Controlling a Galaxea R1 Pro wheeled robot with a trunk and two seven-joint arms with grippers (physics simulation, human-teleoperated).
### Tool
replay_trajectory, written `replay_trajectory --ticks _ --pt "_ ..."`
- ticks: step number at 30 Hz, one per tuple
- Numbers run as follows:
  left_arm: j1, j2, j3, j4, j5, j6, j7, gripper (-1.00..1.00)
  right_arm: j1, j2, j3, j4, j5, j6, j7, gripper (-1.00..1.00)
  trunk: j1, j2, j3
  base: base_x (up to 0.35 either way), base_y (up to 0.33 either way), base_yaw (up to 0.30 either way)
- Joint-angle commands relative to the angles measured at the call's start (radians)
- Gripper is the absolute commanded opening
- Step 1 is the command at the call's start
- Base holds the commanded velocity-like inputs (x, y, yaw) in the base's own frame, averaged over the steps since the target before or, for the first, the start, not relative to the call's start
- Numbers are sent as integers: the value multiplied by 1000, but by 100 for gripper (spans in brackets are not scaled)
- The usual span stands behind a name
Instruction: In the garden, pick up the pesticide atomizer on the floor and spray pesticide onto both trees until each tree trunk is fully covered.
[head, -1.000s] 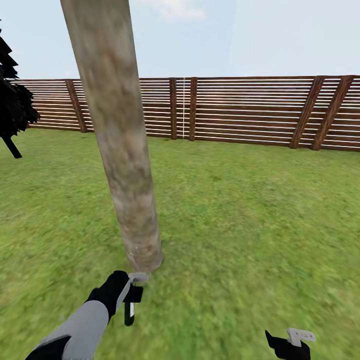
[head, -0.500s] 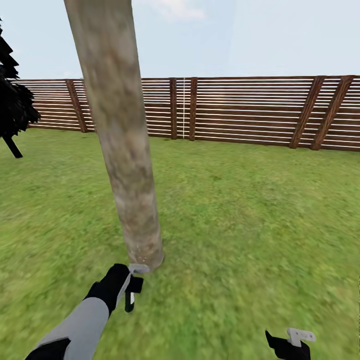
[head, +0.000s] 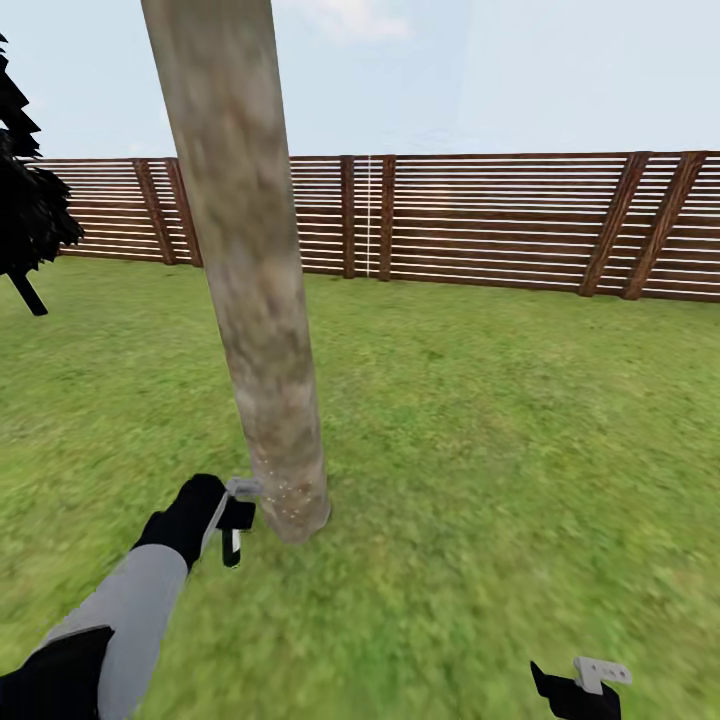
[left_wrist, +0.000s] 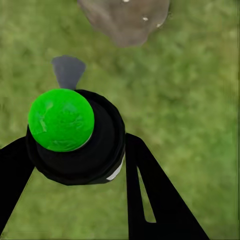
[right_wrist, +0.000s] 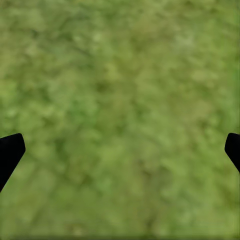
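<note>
Now | left arm is reaching low toward the tree trunk (head: 262, 330), its tool (head: 236, 503) hanging just beside the base | pesticide atomizer (left_wrist: 75, 137) is showing a dark body, green cap | left tool is pinching it; right tool (head: 585, 680) is spread over lawn (right_wrist: 125, 100)
</note>
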Motion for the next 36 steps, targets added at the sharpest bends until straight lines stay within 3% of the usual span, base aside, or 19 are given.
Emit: replay_trajectory --ticks 1,4,6,9,12,13,16,19,22,27,31,33,36 --pt "-9 7 0 0 2 14 -4 -100 0 0 0 0 0 0 0 100 0 0 0 0 0 0" --pt "-33 32 -4 -1 2 51 -9 -100 0 0 0 0 0 0 0 100 0 0 0 0 0 0" --pt "-47 40 -32 -2 2 54 -24 -100 0 0 0 0 0 0 0 100 0 0 0 0 0 0" --pt "-80 64 -155 -1 -9 55 -156 -100 0 0 0 0 0 0 1 100 0 0 0 0 0 0" --pt "-85 105 -225 -1 -29 56 -249 -100 0 0 0 0 0 0 1 100 0 0 0 0 0 0" --pt "-79 110 -232 0 -30 52 -259 -100 0 0 1 0 0 0 1 100 0 0 0 0 0 0" --pt "-66 113 -238 7 -31 43 -266 -100 0 0 1 0 0 0 1 100 0 0 0 0 0 0" --pt "-4 110 -240 6 -30 39 -268 -100 0 1 1 0 0 0 1 100 0 0 0 0 0 0" --pt "10 113 -243 2 -30 38 -269 -100 0 1 1 0 0 0 1 100 0 0 0 46 26 0" --pt "9 144 -235 -7 -29 42 -286 -100 0 1 1 0 0 0 1 100 0 0 0 199 170 0" --pt "12 171 -238 -131 -33 52 -347 -100 0 1 1 0 1 0 1 100 0 0 0 20 23 0" --pt "8 190 -239 -232 -34 100 -377 -100 0 1 1 0 1 0 1 100 0 0 0 1 1 0" --pt "0 203 -240 -300 -29 161 -386 -100 0 1 1 1 2 0 1 100 0 0 0 0 0 0"
